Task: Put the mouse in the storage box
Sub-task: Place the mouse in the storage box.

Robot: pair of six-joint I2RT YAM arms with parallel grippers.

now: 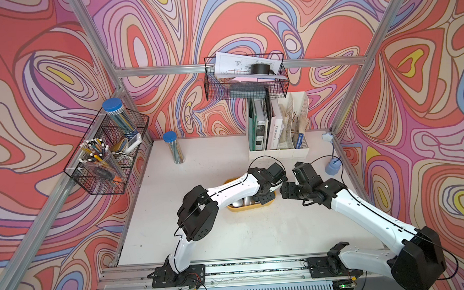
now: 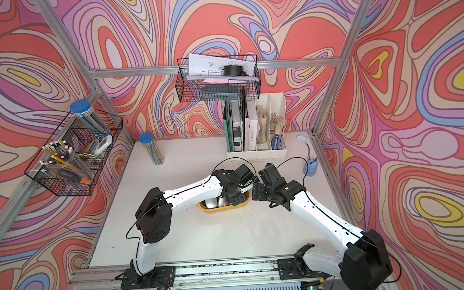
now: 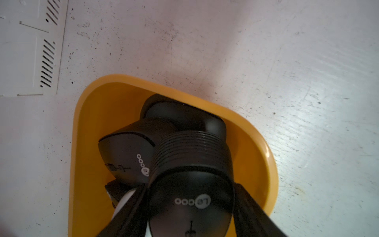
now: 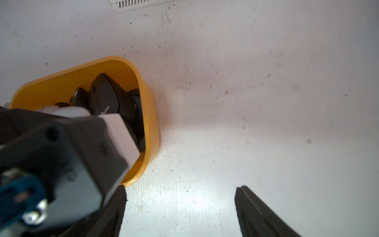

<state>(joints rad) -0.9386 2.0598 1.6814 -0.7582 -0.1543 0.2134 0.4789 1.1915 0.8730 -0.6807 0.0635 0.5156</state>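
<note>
While left claw [image 3: 190, 191] grips black mouse [image 3: 191, 158], storage box [image 3: 90, 127] holds other mice [image 3: 127, 156]

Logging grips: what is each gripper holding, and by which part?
Left gripper clamps a black plastic mouse by its sides over the yellow-orange plastic tub; right gripper holds nothing.

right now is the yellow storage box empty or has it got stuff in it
Not empty. The storage box holds at least two black mice and a white one, lying inside its walls in both wrist views.
</note>
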